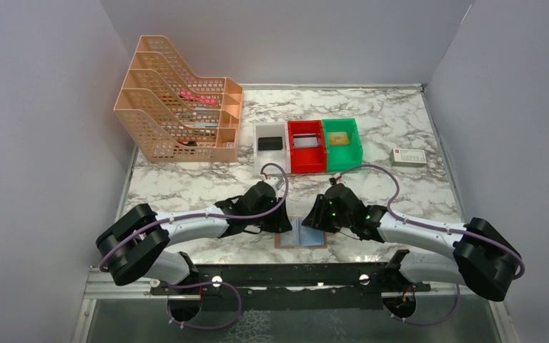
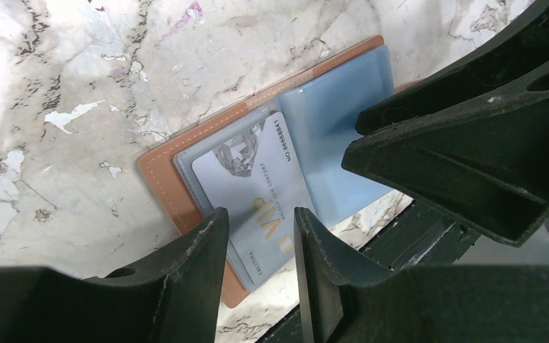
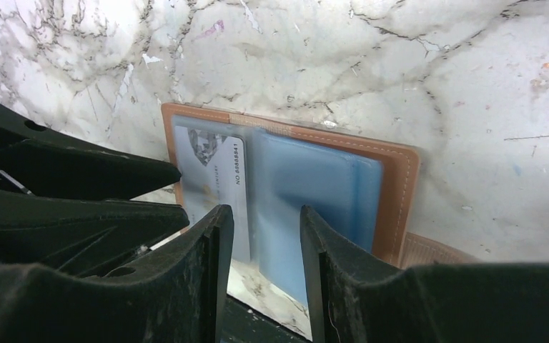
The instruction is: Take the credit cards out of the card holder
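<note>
Desk's (image 1: pixel 400 196) near edge: we are hovering left gripper (image 2: pixel 261 218) and right gripper (image 3: pixel 266 214), barely parted, empty, best pinning the card holder (image 1: pixel 301 234) while sliding its credit card (image 2: pixel 254 179).

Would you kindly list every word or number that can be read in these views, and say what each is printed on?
"VIP": gold letters on the silver-grey plastic card in the tan leather-like card holder.
"NO 8888841": along that card's edge, digits slightly soft.
"CENTURY": small print by the card's emblem, left wrist view; the rest is blurred.
Unreadable: the small white box with a red mark, print too small.
</note>
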